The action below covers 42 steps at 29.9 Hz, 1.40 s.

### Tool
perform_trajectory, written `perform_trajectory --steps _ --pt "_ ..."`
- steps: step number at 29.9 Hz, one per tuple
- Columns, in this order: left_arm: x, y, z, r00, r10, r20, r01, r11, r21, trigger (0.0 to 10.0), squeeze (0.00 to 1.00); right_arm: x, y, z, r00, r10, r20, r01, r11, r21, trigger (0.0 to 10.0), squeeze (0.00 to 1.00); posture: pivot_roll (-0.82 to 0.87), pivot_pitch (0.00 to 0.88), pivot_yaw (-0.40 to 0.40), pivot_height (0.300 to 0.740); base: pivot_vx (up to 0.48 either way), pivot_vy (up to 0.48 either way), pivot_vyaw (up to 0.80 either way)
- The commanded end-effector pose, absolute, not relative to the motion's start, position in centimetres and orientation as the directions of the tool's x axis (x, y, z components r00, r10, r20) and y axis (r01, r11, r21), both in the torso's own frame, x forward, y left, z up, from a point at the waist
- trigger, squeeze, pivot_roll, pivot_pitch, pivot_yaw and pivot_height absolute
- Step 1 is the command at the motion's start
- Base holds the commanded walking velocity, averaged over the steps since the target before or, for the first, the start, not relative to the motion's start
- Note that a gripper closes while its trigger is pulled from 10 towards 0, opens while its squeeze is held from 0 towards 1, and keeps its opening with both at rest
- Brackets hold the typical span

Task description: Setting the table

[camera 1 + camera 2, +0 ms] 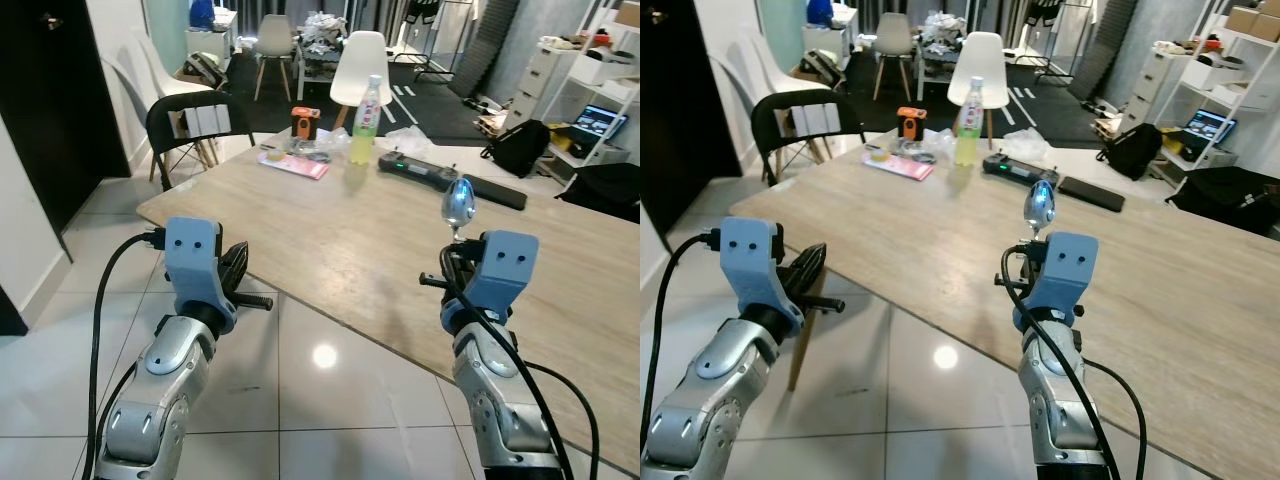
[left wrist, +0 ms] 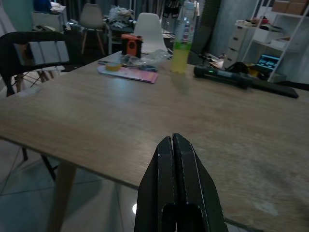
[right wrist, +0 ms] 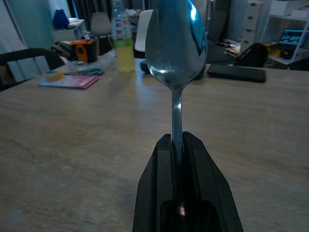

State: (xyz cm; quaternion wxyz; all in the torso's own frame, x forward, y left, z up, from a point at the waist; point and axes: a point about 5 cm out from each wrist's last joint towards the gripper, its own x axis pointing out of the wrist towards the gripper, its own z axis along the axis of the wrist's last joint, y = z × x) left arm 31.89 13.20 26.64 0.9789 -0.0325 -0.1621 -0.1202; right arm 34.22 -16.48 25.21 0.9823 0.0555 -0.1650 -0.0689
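The robot is standing at the near edge of a light wooden table [image 1: 330, 240], both arms raised. The right gripper [image 3: 176, 142] is clamping the handle of a shiny metal spoon [image 3: 176, 43], holding it upright above the tabletop with the bowl at the top. The head views are showing the spoon's small bowl [image 1: 458, 203] rising above the blue wrist housing; the right wrist view is showing the black fingers pressed tight against the handle. The left gripper [image 2: 173, 145] is hovering at the table's edge, its fingers pressed together on nothing, as its wrist view shows plainly. Farther across the table, a clear plastic bottle of yellow drink [image 1: 366, 125], a flat pink booklet [image 1: 293, 165] and a long black controller [image 1: 420, 171] are resting, well apart from the spoon.
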Motion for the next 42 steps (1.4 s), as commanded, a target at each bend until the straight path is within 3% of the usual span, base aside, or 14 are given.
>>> perform_trajectory --steps 1,16,42 --pt "31.95 13.12 26.19 0.925 -0.231 0.301 0.249 0.968 -0.024 10.0 0.0 34.09 -16.81 25.12 0.933 -0.167 0.317 0.133 0.983 0.127 10.0 0.0 0.07 0.146 -0.008 0.74 0.0 0.0 0.0" --pt "31.97 13.01 26.25 0.924 -0.234 0.303 0.254 0.967 -0.027 10.0 0.0 34.2 -16.9 25.06 0.937 -0.173 0.305 0.135 0.981 0.142 10.0 0.0 0.06 0.146 -0.01 0.74 0.0 0.0 0.0" --pt "31.97 12.94 26.1 0.923 -0.238 0.302 0.257 0.966 -0.023 10.0 0.0 34.39 -16.8 25.08 0.941 -0.16 0.298 0.117 0.98 0.159 10.0 0.0 0.07 0.132 -0.016 0.74 0.0 0.0 -0.8"
